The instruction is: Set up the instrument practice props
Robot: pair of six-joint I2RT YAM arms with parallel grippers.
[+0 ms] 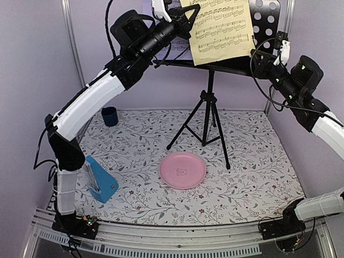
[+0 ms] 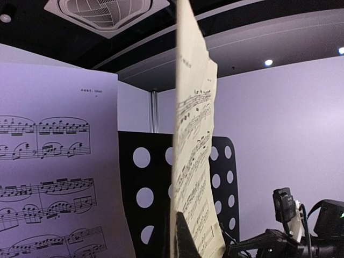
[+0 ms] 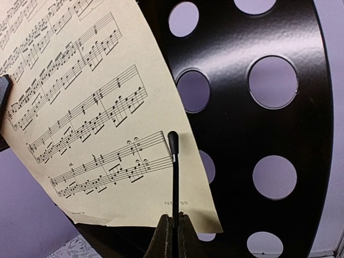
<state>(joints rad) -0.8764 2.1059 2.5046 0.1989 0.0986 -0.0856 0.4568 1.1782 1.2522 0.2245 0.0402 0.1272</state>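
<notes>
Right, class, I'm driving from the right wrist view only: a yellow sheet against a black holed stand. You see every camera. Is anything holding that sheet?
Observer: Yes, the left tool grips the yellow sheet near its top left corner.
Operator: My right tool is pinching a thin rod here. Is the other sheet up?
Observer: The lilac sheet already sits on the stand, left of the yellow one.
Operator: And the metronome?
Observer: The blue metronome stands on the table, near the left arm's base.
</notes>
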